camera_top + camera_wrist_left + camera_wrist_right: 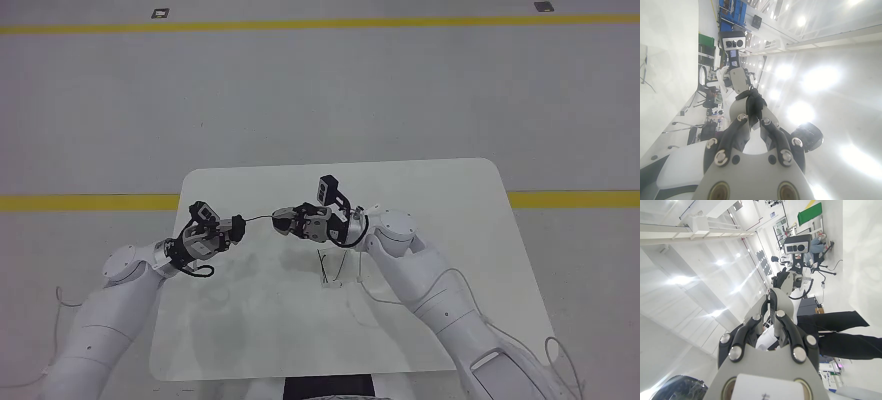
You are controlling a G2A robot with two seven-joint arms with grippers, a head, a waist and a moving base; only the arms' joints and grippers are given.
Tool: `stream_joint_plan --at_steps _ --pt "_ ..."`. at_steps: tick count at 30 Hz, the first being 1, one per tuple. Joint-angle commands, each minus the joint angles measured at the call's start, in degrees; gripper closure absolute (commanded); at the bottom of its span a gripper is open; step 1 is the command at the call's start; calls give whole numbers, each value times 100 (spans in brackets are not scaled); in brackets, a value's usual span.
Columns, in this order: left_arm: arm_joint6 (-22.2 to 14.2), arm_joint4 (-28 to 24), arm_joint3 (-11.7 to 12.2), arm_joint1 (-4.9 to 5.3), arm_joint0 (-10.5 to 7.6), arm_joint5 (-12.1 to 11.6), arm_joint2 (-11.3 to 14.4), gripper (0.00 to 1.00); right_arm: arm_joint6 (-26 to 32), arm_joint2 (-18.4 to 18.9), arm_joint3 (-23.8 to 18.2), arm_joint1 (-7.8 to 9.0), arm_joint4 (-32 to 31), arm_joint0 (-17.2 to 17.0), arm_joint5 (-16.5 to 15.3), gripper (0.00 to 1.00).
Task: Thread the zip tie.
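Observation:
A thin black zip tie (260, 217) spans the gap between my two grippers above the white table (450, 200). My left gripper (238, 226) is shut on one end and my right gripper (281, 221) is shut on the other. In the left wrist view the tie (753, 110) shows as a dark strip pinched in the left gripper (755, 99), with the right gripper (743, 81) facing it close beyond. The right wrist view has the right gripper (772, 298) with its fingers together, and the left gripper (786, 279) just past its tips.
Several spare black zip ties (331, 268) lie on the table below the right gripper. The table's far edge (340, 166) is a little way behind both grippers. A yellow floor line (80, 203) runs beside the table.

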Motion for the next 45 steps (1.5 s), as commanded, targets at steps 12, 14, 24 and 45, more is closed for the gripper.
stream_joint_plan --at_steps 12,14,24,45 --pt "200 -39 -229 -7 90 108 17 0 -42 -66 58 10 34 38 -35 100" --pt "187 -62 -261 -9 103 124 18 0 -27 -87 69 7 56 47 -46 100" --pt "250 49 -297 -14 116 -109 13 0 12 -117 101 12 51 67 -69 100" --pt "512 135 -664 -16 284 -44 29 0 -352 -108 -411 24 286 -224 -104 100"
